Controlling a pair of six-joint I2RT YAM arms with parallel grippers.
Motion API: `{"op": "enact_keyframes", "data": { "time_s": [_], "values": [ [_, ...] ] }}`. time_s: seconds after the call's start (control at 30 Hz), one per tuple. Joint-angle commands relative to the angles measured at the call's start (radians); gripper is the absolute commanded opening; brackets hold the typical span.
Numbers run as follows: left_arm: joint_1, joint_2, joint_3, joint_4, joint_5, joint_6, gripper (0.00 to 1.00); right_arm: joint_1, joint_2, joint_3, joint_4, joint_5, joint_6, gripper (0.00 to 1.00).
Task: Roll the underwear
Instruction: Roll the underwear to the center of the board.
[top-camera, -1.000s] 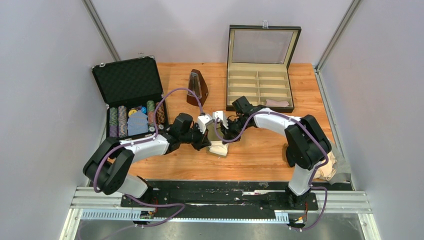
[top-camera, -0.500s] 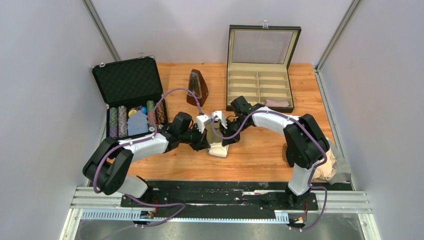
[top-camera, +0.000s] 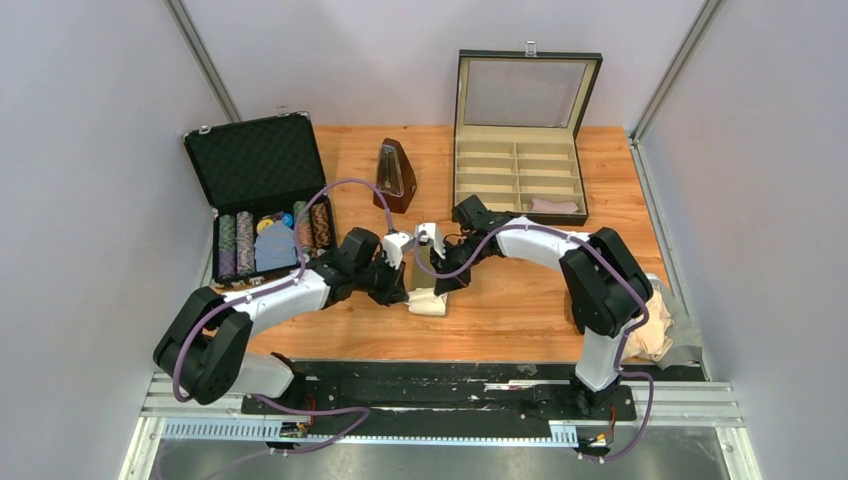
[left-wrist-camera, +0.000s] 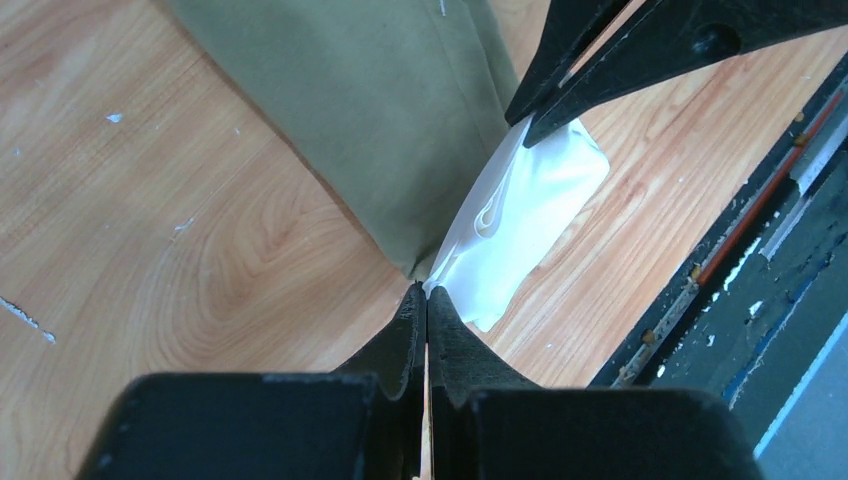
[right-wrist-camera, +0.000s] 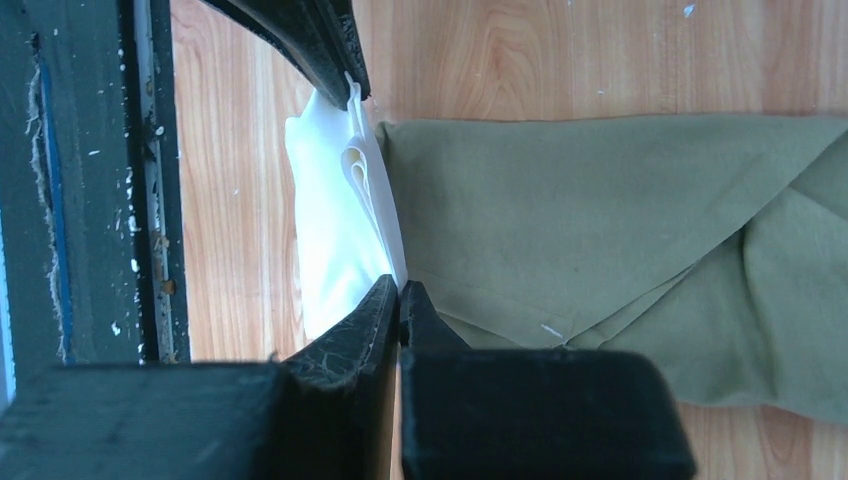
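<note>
- The left claw (left-wrist-camera: 427, 292) is squeezed shut on the white band (left-wrist-camera: 520, 200) of the green underwear (left-wrist-camera: 380, 120).
- The right claw (right-wrist-camera: 399, 285), across from it, is shut on that band too.

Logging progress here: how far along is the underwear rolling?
Done: the olive underwear lies folded into a strip. In hand: left gripper and right gripper both pinch its pale waistband, roll barely started. Left: rolling it up, then the cloth pile at right.

The underwear (top-camera: 428, 302) lies on the table (top-camera: 520, 310) between the left gripper (left-wrist-camera: 427, 296) and right gripper (right-wrist-camera: 398, 291), metronome (top-camera: 395, 176) and box (top-camera: 518, 181) beyond them, case (top-camera: 262, 168) off to the left gripper's left.
</note>
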Motion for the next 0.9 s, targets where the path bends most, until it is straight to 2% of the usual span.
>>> {"op": "enact_keyframes", "data": {
  "time_s": [0.0,0.43,0.57,0.63,0.7,0.87],
  "values": [
    [0.004,0.040,0.003,0.041,-0.068,0.024,0.00,0.050,0.034,0.018,0.060,0.003,-0.012,0.00],
    [0.004,0.148,0.056,0.127,-0.031,0.037,0.00,0.050,0.016,-0.012,0.045,0.032,0.027,0.00],
    [0.004,0.145,0.054,0.161,0.010,0.009,0.21,0.050,0.029,-0.009,0.055,0.026,0.059,0.00],
    [0.004,0.137,0.064,0.166,0.022,-0.007,0.37,0.051,0.040,0.003,0.062,0.022,0.072,0.01],
    [0.004,0.120,0.085,0.131,0.009,-0.013,0.45,0.050,0.051,0.020,0.064,0.018,0.081,0.02],
    [0.006,0.015,0.097,0.016,-0.023,0.018,0.49,0.050,0.056,0.036,0.063,0.017,0.088,0.05]
  ]
}}
